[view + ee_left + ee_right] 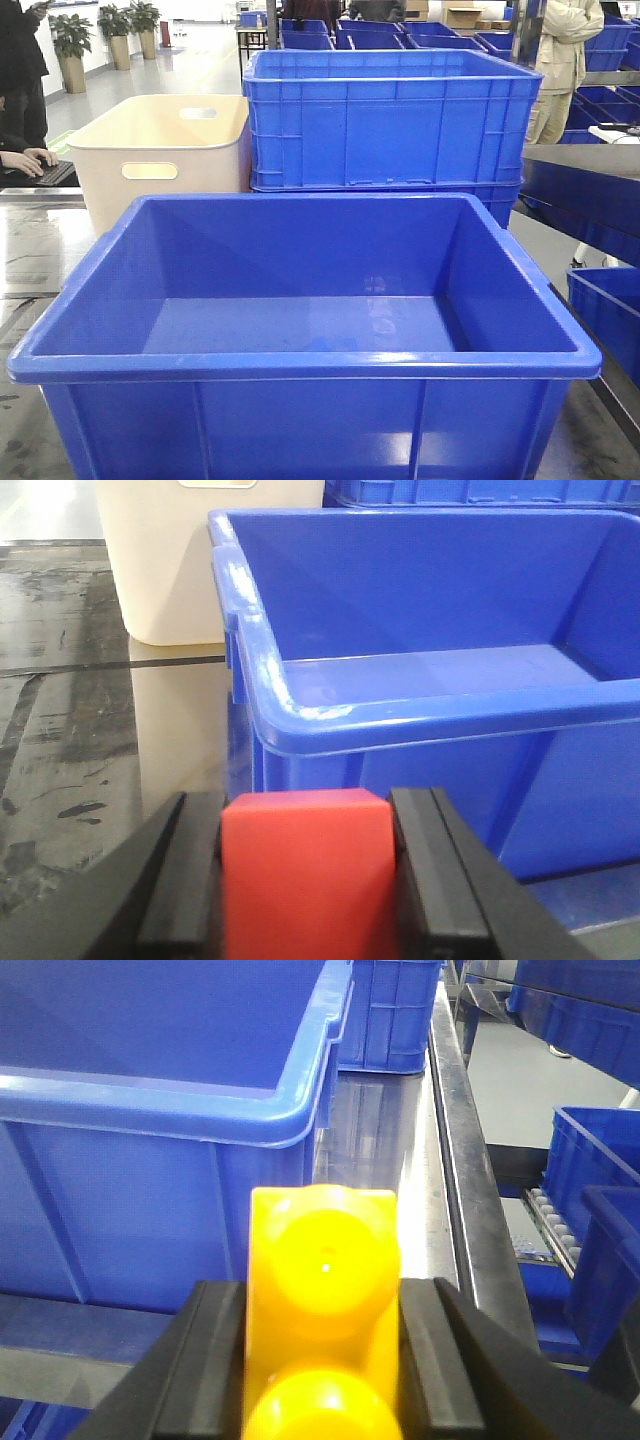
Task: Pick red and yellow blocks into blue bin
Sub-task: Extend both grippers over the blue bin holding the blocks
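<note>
Nearest, low at centre of each wrist view, the left gripper is squeezing the red cube and the right gripper is squeezing the yellow brick, both sitting outside the blue bin rising just beyond, while a cream tub and ribbed crate are standing behind it.

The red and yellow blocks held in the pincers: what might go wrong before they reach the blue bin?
Both sit outside the blue bin, seemingly below its rim, so the red cube or yellow brick might knock the wall. The glossy brick could slip from the right pincer.
</note>
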Controlling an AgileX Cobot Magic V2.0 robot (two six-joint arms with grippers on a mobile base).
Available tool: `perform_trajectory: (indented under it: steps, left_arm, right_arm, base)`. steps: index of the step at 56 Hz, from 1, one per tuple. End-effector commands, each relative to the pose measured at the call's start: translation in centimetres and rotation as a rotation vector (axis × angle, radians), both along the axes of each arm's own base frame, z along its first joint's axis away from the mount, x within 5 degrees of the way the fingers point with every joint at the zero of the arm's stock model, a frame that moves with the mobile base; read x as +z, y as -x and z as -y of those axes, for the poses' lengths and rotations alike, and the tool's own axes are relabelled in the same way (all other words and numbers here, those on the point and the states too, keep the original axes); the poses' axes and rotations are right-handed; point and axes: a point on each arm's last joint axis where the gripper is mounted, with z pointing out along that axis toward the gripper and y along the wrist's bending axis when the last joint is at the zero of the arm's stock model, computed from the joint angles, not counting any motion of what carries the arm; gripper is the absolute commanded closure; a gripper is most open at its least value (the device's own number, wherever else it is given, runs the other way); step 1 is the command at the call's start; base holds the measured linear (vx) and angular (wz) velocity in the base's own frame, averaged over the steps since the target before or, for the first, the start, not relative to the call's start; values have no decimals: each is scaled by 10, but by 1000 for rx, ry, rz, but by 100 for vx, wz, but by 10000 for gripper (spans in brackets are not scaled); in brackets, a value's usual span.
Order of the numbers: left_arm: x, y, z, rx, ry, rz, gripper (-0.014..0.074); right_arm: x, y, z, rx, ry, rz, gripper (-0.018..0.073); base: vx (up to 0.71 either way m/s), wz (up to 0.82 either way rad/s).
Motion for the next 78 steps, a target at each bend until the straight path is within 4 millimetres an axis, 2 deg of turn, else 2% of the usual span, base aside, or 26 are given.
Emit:
perform_trajectory:
  steps: [1, 37, 48, 54, 58, 63, 70, 74, 78]
  left_arm:
    - [15, -1, 1, -7, 37, 97, 594]
    - [16, -1, 1, -7, 38, 103, 594]
    - [14, -1, 1, -7, 35, 90, 594]
    - [22, -2, 2, -8, 45, 153, 594]
    - [32, -7, 3, -11, 36, 205, 594]
    - [55, -20, 6, -16, 5, 267, 594]
    - [84, -56, 15, -21, 5, 285, 594]
    - [100, -77, 23, -36, 22, 286, 594]
    - [108, -104, 39, -74, 19, 268, 594]
  right_arm:
    - [16, -2, 0, 7, 2, 107, 566]
    - [16, -2, 0, 7, 1, 107, 566]
    - [17, -2, -2, 8, -49, 105, 566]
    - [25, -2, -3, 23, -60, 154, 566]
    - [40, -5, -5, 41, -38, 217, 566]
    - [63, -18, -9, 63, -24, 268, 566]
    - [92, -56, -21, 120, 1, 251, 566]
    - [103, -82, -37, 189, 29, 233, 566]
    - [108, -113, -61, 280, 50, 201, 566]
  base:
    - [0, 2]
    - [0, 0]
    - [0, 0]
    - [0, 0]
    - [0, 0]
    - [0, 0]
    - [0, 0]
    - [0, 0]
    - [0, 0]
